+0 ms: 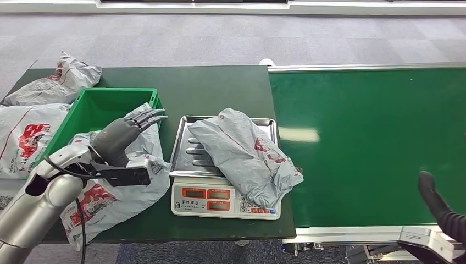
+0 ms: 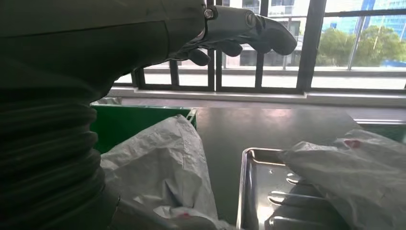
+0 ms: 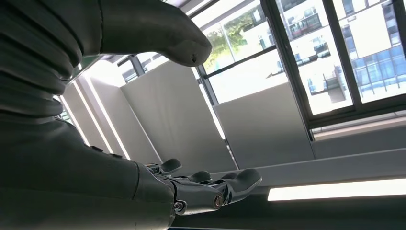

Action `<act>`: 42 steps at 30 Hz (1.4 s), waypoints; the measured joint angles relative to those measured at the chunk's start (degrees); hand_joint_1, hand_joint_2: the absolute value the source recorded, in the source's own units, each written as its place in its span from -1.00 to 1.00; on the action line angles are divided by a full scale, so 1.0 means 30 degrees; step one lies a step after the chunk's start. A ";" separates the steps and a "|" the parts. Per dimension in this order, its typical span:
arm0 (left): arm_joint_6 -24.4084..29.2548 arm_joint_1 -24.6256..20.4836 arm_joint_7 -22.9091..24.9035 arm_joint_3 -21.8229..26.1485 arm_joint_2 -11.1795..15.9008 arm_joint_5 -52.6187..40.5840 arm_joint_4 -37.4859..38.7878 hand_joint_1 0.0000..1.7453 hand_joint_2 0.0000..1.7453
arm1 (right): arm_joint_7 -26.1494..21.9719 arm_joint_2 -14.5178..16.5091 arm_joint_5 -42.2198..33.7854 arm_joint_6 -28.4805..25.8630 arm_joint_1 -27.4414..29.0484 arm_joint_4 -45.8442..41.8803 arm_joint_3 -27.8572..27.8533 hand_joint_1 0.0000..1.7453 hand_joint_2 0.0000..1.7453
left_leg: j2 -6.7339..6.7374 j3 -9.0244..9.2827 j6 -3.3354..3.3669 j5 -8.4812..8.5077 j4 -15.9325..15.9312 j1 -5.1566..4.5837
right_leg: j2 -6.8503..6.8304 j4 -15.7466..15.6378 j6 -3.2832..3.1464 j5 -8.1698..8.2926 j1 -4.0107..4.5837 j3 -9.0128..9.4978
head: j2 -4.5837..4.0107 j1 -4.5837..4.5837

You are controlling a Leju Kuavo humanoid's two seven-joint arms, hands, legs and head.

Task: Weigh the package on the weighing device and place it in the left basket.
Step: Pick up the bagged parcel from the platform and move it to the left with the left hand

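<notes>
**Pkg on scale, both hands empty**

Nearest, right hand sat low by the conveyor, fingers apart, holding nothing. Left hand hovered released over a bagged parcel beside the scale. Package lay on the tray, overhanging its edge; a slack grab could drag tray w/ it. Green basket waited behind.

This looks like a parcel-sorting station in an office-like hall. A white electronic scale with a steel tray sits on a dark green bench. Just right of the scale runs a green conveyor belt; left of it lie grey plastic mailing bags and a green plastic crate. Beyond the bench are grey carpet and tall windows.
</notes>
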 joint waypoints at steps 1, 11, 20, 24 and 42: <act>-0.0472 -0.0896 0.0248 -0.0446 0.0170 0.0667 0.0117 -1.00 1.00 | -0.0036 -0.0069 -0.0177 0.0060 0.0054 -0.0002 -0.0122 -1.00 1.00 | -0.0018 -0.0013 0.0000 0.0009 0.0005 0.0000 | -0.0016 0.0000 0.0004 0.0004 -0.0001 -0.0006 | 0.0000 0.0000; -0.1686 -0.9358 0.2785 -0.6054 -0.1823 0.6039 0.2443 -1.00 1.00 | -0.0770 -0.0266 -0.2396 0.1713 0.2129 -0.1281 -0.2847 -1.00 1.00 | -0.0082 -0.0073 0.0018 0.0014 0.0047 -0.0039 | -0.0072 -0.0004 0.0031 0.0023 -0.0039 -0.0028 | 0.0000 0.0007; -0.0916 -1.0862 0.1950 -0.9684 -0.4649 0.7296 0.5105 -1.00 1.00 | -0.1838 0.0537 -0.2681 0.3406 0.2526 -0.2235 -0.5040 -1.00 1.00 | -0.0020 -0.0067 0.0028 0.0008 0.0043 -0.0051 | -0.0027 -0.0006 0.0046 0.0033 -0.0051 -0.0047 | 0.0000 0.0006; -0.1020 -1.0618 0.1052 -1.0867 -0.5952 0.7292 0.6663 -1.00 1.00 | -0.1723 0.0730 -0.2203 0.2541 0.2528 -0.2222 -0.5020 -1.00 1.00 | -0.0028 -0.0066 0.0033 0.0012 0.0043 -0.0051 | -0.0027 -0.0004 0.0048 0.0035 -0.0052 -0.0037 | 0.0000 0.0004; -0.0054 -0.8557 -0.1103 -1.2900 -1.1180 0.5914 1.1288 -1.00 1.00 | -0.0995 0.1228 0.0970 -0.0278 0.0246 0.0625 -0.0130 -1.00 1.00 | -0.0023 -0.0087 0.0062 0.0025 0.0039 -0.0059 | -0.0029 -0.0005 0.0073 0.0051 -0.0058 -0.0031 | 0.0000 0.0004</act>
